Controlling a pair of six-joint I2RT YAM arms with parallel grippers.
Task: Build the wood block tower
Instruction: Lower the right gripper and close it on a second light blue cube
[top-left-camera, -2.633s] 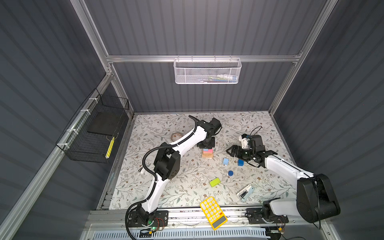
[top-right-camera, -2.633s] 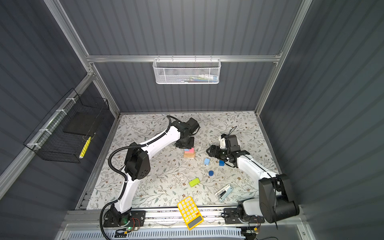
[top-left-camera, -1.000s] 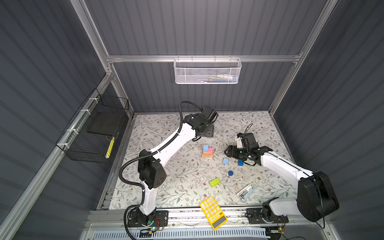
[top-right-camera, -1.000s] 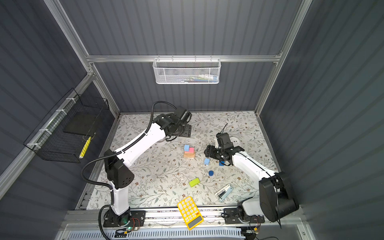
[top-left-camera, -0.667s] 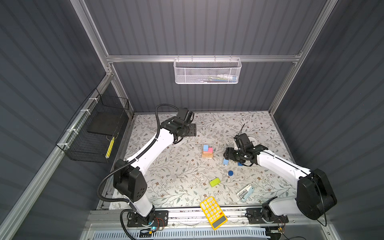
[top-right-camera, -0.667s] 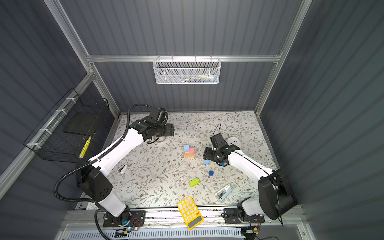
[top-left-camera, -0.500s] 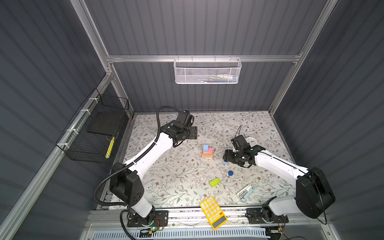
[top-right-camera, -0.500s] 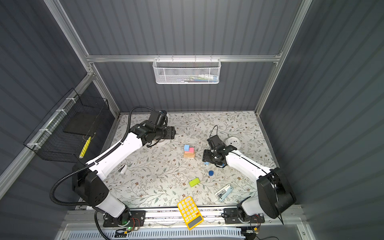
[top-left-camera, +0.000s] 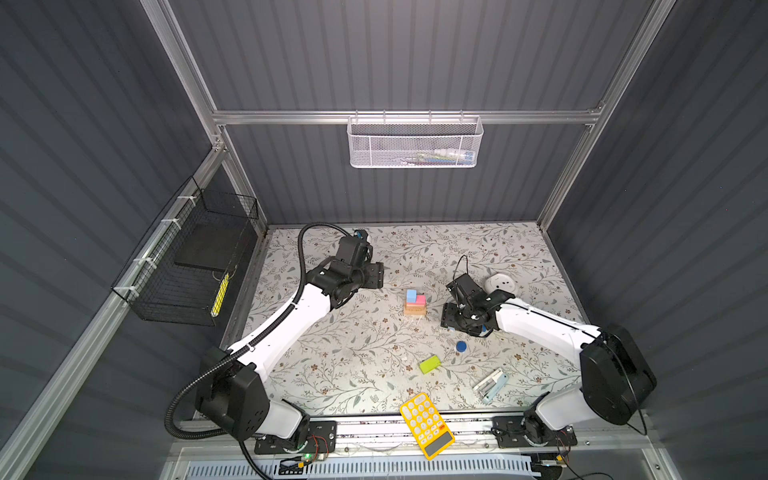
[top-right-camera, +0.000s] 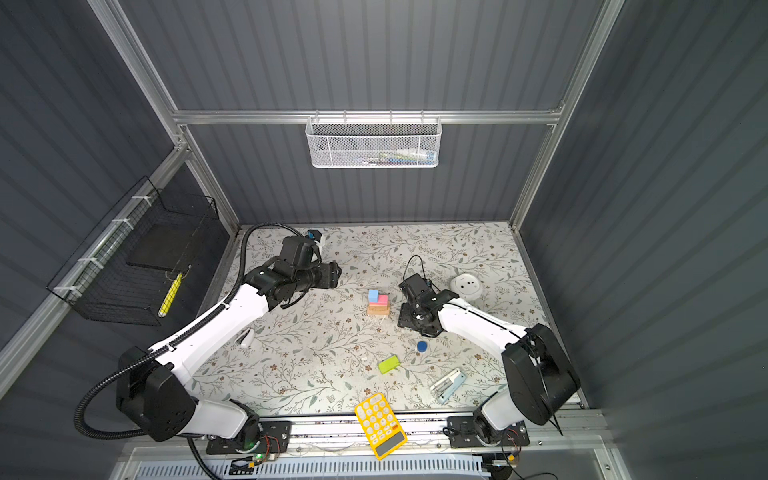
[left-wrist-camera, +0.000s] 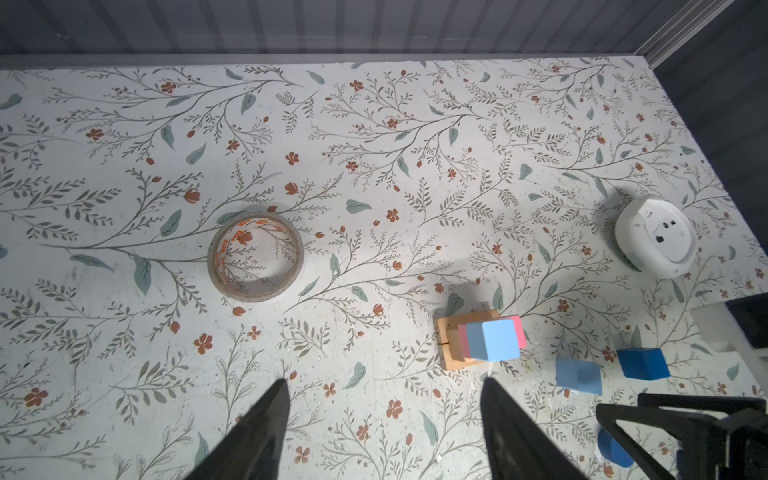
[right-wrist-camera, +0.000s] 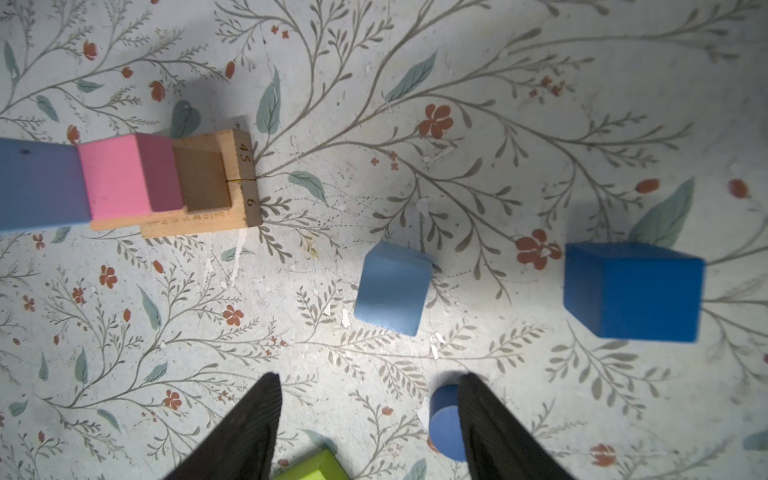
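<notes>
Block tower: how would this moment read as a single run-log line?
tower: tan, pink, light-blue layers stacked | left gripper: open, empty | right gripper: open, empty, by loose light-blue cube

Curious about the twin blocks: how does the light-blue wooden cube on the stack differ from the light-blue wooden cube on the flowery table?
Support: the stacked light-blue cube rests on one end of a pink bar above tan wooden bars; the loose light-blue cube lies on the floral tabletop. Contact: the stacked cube touches the pink bar; the loose cube touches no other block. Both share colour and cube shape.
</notes>
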